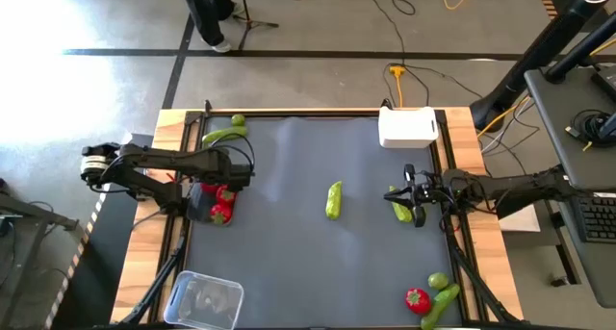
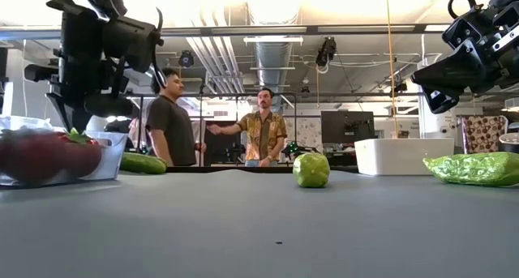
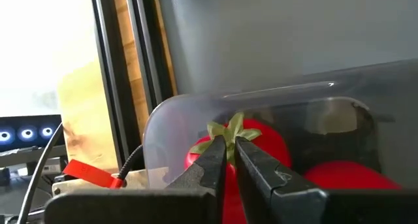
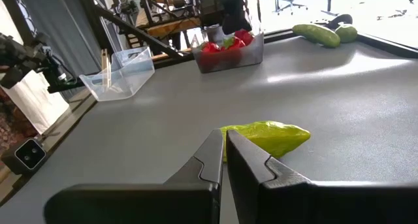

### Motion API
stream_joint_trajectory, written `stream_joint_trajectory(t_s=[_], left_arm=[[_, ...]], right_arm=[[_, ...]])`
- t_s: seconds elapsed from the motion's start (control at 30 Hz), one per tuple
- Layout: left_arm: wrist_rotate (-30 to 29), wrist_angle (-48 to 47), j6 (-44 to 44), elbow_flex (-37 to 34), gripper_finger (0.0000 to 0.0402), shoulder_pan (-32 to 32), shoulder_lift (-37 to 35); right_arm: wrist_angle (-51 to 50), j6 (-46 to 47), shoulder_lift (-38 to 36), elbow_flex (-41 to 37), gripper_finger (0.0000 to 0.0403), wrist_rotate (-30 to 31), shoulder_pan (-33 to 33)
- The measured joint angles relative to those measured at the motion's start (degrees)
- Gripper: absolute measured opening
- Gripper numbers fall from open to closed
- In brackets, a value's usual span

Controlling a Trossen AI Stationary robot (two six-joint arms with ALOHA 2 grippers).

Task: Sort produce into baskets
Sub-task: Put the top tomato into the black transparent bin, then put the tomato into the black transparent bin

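Note:
My left gripper [image 1: 231, 179] [image 3: 230, 145] hangs over a small clear-walled tub [image 3: 163, 129] at the table's left edge. It is shut on the green top of a red tomato-like piece [image 3: 261, 142] inside the tub. A second red piece [image 3: 346, 175] lies beside it. My right gripper [image 1: 402, 193] [image 4: 225, 142] is shut and empty, raised above the table near its right edge, above a long green piece [image 4: 268, 136] lying on the mat. Another long green piece [image 1: 333, 200] lies mid-table. My left gripper pinches the red piece's green leafy top [image 3: 227, 128] between its two fingertips, coming slanting down from above. Leaves stick out on either side of the tips. The piece sits upright, low inside the tub; whether it rests on the tub's floor I cannot tell.
A white box [image 1: 408, 128] stands at the far right and a clear empty tub [image 1: 204, 299] at the near left. A cucumber-like piece [image 1: 223, 135] and a lime ball [image 1: 238, 120] lie far left. A red piece [image 1: 417, 299], a lime ball [image 1: 438, 282] and a green piece [image 1: 445, 299] lie near right.

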Motion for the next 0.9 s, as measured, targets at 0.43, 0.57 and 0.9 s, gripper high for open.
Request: stream_joint_trajectory(t_s=[0.43,0.57,0.9], left_arm=[[-1.05,2.41,11.1,16.98,0.0016,-8.03,-0.72],[-1.28,17.75,21.81,18.89,0.0016,-14.6,-0.74],[-0.77,59.47,44.62,16.71,0.0016,-30.07,6.62]], right_arm=[[0.0,0.0,0.01,0.0,0.0013,-0.01,0.0],[0.01,0.0,0.0,0.0,0.0013,0.0,0.0],[0.0,0.0,0.0,0.0,0.0013,-0.01,0.0]])
